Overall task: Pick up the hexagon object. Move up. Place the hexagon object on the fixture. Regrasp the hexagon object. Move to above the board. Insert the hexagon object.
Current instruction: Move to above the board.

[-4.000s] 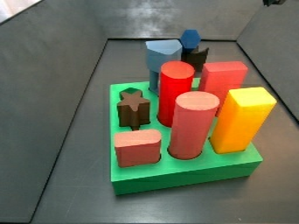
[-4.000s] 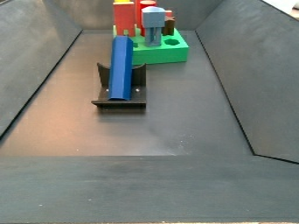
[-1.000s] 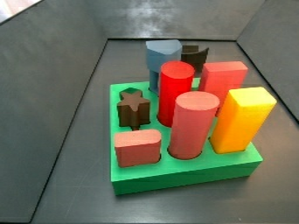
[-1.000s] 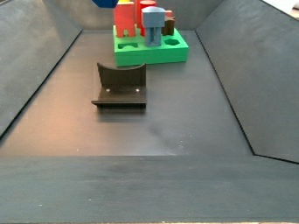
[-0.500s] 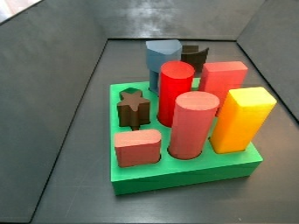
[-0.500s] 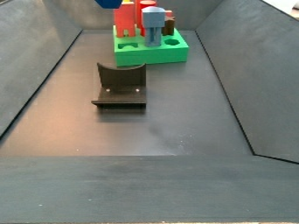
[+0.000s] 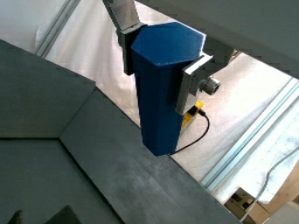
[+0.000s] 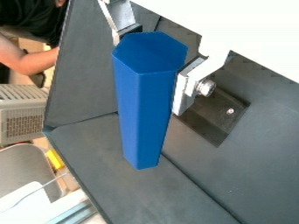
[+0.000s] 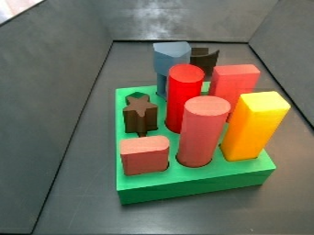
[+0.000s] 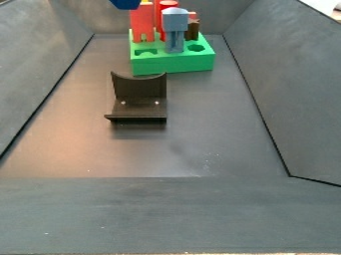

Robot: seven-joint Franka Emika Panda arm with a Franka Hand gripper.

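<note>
The hexagon object, a long blue six-sided bar, shows in both wrist views (image 7: 162,96) (image 8: 145,105). My gripper (image 7: 160,59) (image 8: 152,54) is shut on its upper end, with a silver finger (image 7: 193,80) (image 8: 187,86) flat against each side. In a side view only the bar's blue tip (image 10: 122,3) shows at the top edge, high above the floor and beside the green board (image 10: 200,62). The gripper itself is out of both side views. The dark fixture (image 10: 136,100) (image 9: 204,57) stands bare on the floor.
The green board (image 9: 185,185) carries red cylinders (image 9: 203,128), a yellow block (image 9: 254,124), a red block (image 9: 233,81), a pink piece (image 9: 143,154), a brown star (image 9: 141,112) and a grey-blue piece (image 9: 170,57). Grey sloped walls (image 10: 54,90) enclose the floor.
Four seconds ago the blue bar leaned on the fixture. It has been lifted off and now hangs in the gripper near the board. The gripper is moving now, carrying the bar.
</note>
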